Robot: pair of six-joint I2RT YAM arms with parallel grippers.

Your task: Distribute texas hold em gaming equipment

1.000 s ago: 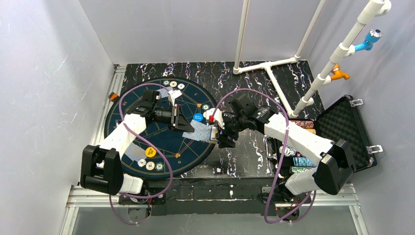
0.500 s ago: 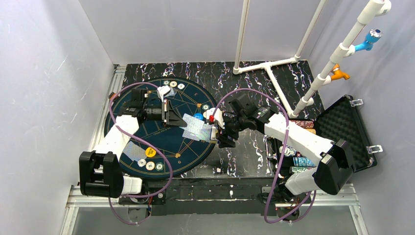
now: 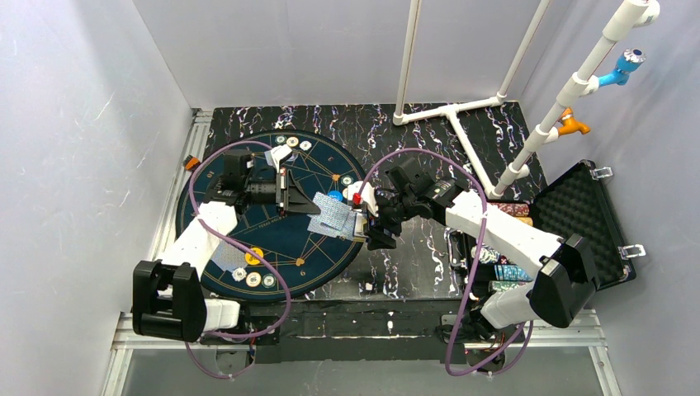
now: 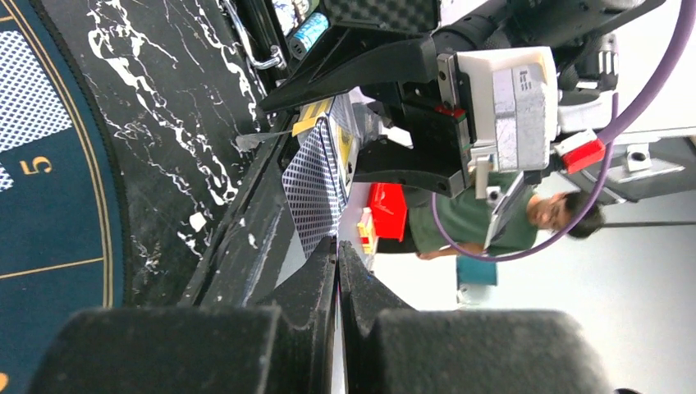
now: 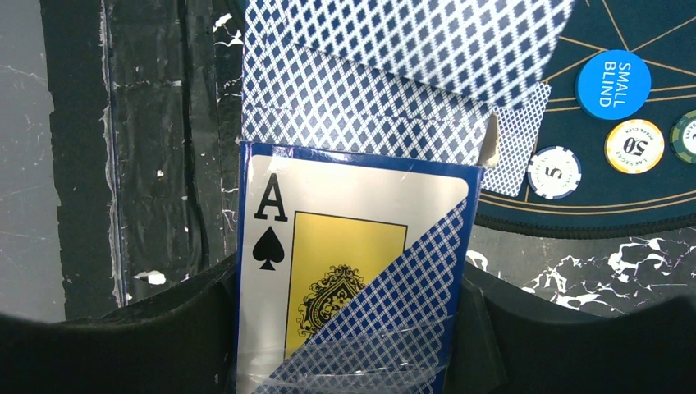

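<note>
- The left end effector [image 4: 336, 256] is pressed together on the near edge of a rectangular playing card with a pale-blue diamond-patterned back [image 4: 313, 185]. The card is carried in the air, tilted, between the two arms.
- The right end effector [image 5: 349, 283] is clamped around a blue-bordered card pack printed with a black ace of spades [image 5: 328, 238]. The pack is held near the right rim of the large round dark-blue mat with gold lines [image 3: 285, 239].
- The step in hand is judged to be drawing one card from the pack for dealing.
- The card is best pulled straight along its own length, away from the pack's mouth, while the pack is kept steady.
- Twisting should be avoided, since a thin card pinched at one edge would probably bend or slip.
- A check that only one card is taken would be wise: two overlapping patterned backs are seen above the pack, and whether both are being drawn cannot be told.
- Only the left wrist view shows the pinch itself, with the card's edge caught between the closed fingertips.
- Only the right wrist view shows the ace print; it also shows the round blue disc lettered SMALL BLIND [image 5: 612, 84], a yellow striped-edge chip [image 5: 634, 146] and a white striped-edge chip [image 5: 554, 172], all lying on the mat.
- Only the top view shows both arms at once, with the card spanning the gap between them above the mat.
</note>
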